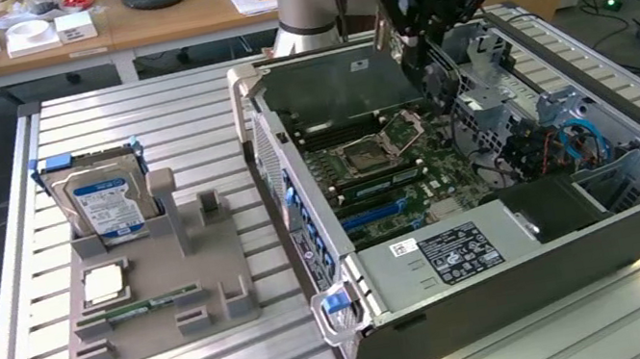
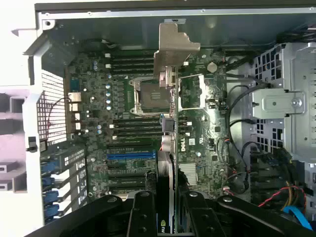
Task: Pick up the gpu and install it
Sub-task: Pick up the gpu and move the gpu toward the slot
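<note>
Gripper (image 2: 170, 197): closest to the wrist camera, dark fingers (image 2: 143, 212) pressed on both faces of the card, jaws part-way closed and clamped on it.
Gpu (image 2: 169, 123): held edge-on inside the open case (image 1: 544, 269), pale bracket (image 2: 174, 47) at the end away from the fingers, toward a grey case wall.
Position: hanging over the motherboard (image 2: 123, 98), crossing beside the CPU socket (image 2: 145, 94); by the look of it not seated in any slot.
Alignment: lying across the blue slot (image 2: 131, 155) and its neighbours rather than along them; bracket not yet turned toward the slot covers with blue tabs (image 2: 49, 197).
Risk, orientation: if lowered as it hangs, likely to land on the socket or the memory slots instead of a connector; bent pins or a chipped edge as the cost.
Risk, grip: narrow hold near one end of a long thin card; probable tilting or slipping under any push against the board.
Risk, snagging: loose cables (image 2: 237, 148) and the metal drive cage (image 2: 291, 98) close alongside; bracket liable to catch on a turn.
Risk, bracket: a poor line-up with the rear opening would jam the card before the connector meets.
Off to the side: hard drive (image 1: 102, 201) and memory stick (image 1: 139, 307) resting in the grey holder (image 1: 163, 333) on the exterior view's left, well apart from the work.
</note>
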{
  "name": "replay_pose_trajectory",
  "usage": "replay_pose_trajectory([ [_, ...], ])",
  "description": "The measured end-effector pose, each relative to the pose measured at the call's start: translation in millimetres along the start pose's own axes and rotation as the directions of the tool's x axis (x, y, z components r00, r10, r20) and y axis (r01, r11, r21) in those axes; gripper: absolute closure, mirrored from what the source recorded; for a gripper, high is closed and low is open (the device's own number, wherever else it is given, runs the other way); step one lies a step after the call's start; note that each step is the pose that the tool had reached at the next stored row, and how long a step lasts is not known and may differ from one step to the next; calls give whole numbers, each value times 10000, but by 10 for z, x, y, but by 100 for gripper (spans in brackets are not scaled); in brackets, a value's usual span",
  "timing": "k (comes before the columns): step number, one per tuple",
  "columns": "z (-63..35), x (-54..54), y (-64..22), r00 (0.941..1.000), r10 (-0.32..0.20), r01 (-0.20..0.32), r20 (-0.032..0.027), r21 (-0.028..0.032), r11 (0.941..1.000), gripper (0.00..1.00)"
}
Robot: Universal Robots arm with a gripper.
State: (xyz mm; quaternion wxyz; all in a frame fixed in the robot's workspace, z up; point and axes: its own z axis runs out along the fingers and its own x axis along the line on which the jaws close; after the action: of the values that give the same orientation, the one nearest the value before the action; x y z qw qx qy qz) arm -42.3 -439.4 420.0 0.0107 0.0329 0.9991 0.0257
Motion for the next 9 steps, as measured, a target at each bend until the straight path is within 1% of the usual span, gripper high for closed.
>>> replay_pose_trajectory([
  [9, 6, -213, 13, 10000, -1, 1, 1, 0, 10000, 74],
])
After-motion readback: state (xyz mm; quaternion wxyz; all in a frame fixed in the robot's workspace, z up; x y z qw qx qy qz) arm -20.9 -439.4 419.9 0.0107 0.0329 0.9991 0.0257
